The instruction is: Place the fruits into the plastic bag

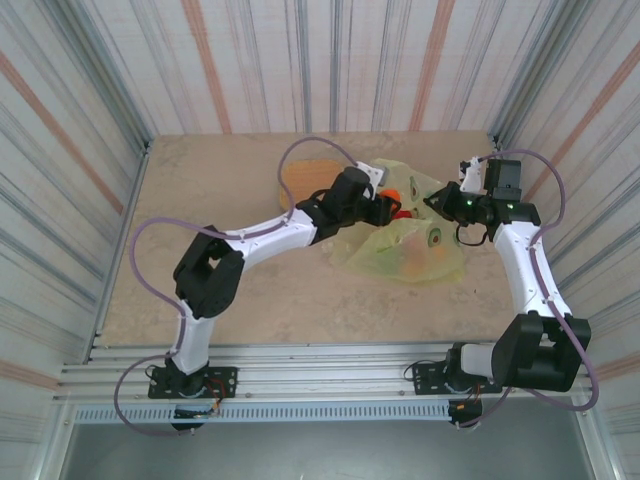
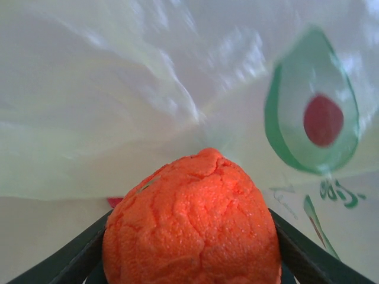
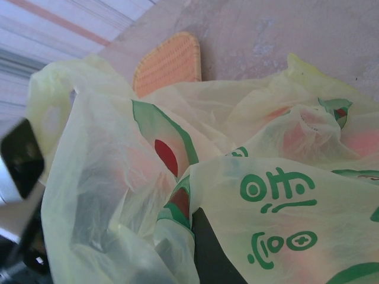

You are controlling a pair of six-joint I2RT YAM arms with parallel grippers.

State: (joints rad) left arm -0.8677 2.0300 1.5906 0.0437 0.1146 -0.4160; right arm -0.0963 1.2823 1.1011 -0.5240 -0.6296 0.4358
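Observation:
An orange fruit (image 2: 192,219) with rough skin sits between the dark fingers (image 2: 302,257) of my left gripper (image 1: 388,208), which is part open around it at the mouth of the plastic bag (image 1: 405,245). From above, the orange (image 1: 393,195) shows just over the bag's opening. Past it lies the bag's translucent yellow-green inner wall, printed with a halved avocado (image 2: 314,118). My right gripper (image 1: 437,202) is shut on the bag's far right edge, and the plastic (image 3: 278,195) drapes over its dark finger (image 3: 210,254). Pinkish fruits (image 3: 355,142) show faintly through the bag.
A shallow wicker tray (image 1: 305,180) lies behind the left arm, left of the bag, and its rim (image 3: 169,62) appears beyond the plastic. Striped walls enclose the beige table (image 1: 200,190) on three sides.

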